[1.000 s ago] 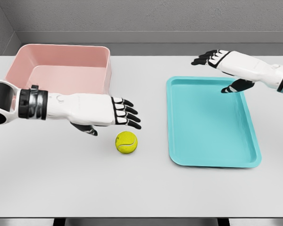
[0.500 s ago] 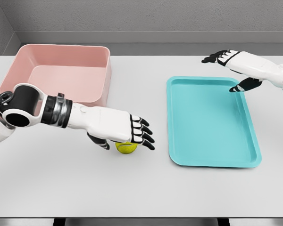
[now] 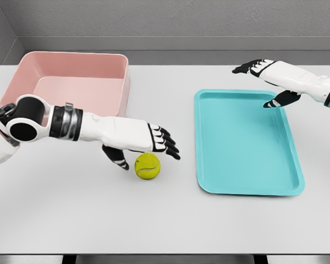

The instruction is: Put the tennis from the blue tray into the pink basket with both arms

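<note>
A yellow-green tennis ball (image 3: pixel 147 166) lies on the white table, left of the blue tray (image 3: pixel 245 142) and outside it. My left hand (image 3: pixel 146 146) hovers just above and behind the ball, fingers spread, thumb (image 3: pixel 116 157) down at the ball's left; I cannot tell whether it touches the ball. The pink basket (image 3: pixel 71 83) stands at the back left with nothing in it. My right hand (image 3: pixel 264 82) floats open over the tray's far right corner, holding nothing.
The table (image 3: pixel 165 220) is white, with its front edge near the bottom of the view. A grey wall runs along the back. The tray holds nothing.
My left hand came down and forward over the ball, then lifted slightly, so more of the ball shows now. The right hand drifted a little to the right and back.
</note>
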